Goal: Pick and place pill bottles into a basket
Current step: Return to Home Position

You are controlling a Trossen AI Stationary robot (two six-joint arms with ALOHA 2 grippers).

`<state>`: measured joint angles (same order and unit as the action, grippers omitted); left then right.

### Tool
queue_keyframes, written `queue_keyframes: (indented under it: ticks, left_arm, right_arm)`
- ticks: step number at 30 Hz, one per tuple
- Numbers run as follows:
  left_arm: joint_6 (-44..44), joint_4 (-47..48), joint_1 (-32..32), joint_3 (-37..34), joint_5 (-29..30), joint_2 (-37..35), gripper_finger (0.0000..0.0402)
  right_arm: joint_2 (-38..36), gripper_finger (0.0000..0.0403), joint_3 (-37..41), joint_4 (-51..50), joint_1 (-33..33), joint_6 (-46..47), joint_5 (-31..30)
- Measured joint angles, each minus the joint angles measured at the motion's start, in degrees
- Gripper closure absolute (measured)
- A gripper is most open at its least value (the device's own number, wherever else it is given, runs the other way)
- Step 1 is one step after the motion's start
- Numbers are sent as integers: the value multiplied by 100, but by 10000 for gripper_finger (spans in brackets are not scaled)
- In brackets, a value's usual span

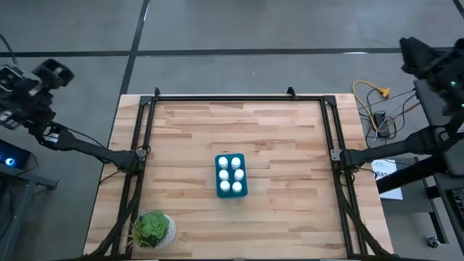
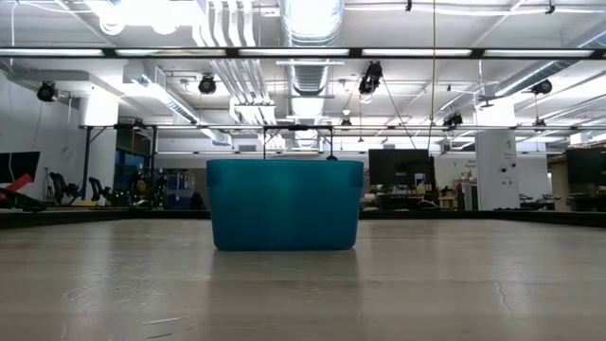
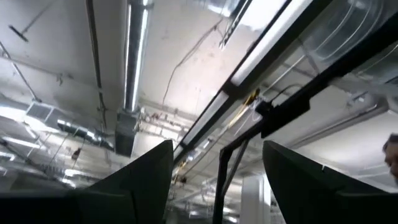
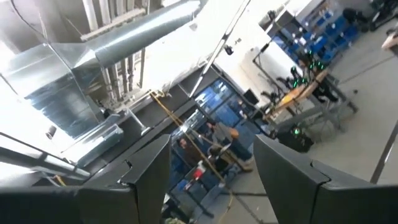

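Note:
The teal basket (image 1: 231,175) stands on the wooden table at about its middle and holds several white pill bottles (image 1: 230,174), standing upright with their caps up. In the low view only the basket's wall (image 2: 284,204) shows; the bottles are hidden behind it. My left gripper (image 1: 54,72) is raised beyond the table's far left corner, open and empty, pointing up at the ceiling (image 3: 217,180). My right gripper (image 1: 417,52) is raised beyond the far right corner, open and empty (image 4: 211,180).
A round white pot with a green plant (image 1: 153,229) stands at the table's near left corner. A black metal frame (image 1: 239,97) runs along the table's far edge and sides. Cables and papers (image 1: 380,116) lie on the floor to the right.

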<state>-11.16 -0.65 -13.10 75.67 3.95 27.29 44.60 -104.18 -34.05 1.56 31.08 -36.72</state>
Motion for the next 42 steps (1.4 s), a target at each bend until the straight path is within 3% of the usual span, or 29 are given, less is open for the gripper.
queue_keyframes:
  ticks: [18,21,28,31,35,42]
  left_arm:
    - [146,16,2,-469,-5,-1223,171]
    - [144,-43,0,-549,-7,-1451,171]
    - [323,-33,0,-745,-4,-1684,171]
    - [565,-46,2,-762,-7,-1739,171]
    - [564,-37,0,-762,-7,-1760,171]
    - [559,-40,0,-890,-17,-2000,171]
  right_arm:
    - [-1242,184,2,21,1,-551,-22]
    - [-1448,184,25,59,-25,-466,527]
    - [-1472,184,289,841,-277,-934,3519]
    - [-1479,184,369,1332,-476,-1181,4311]
    - [-1631,184,363,1391,-775,-1301,4417]
    - [-2202,184,442,1367,-1295,-1228,3970]
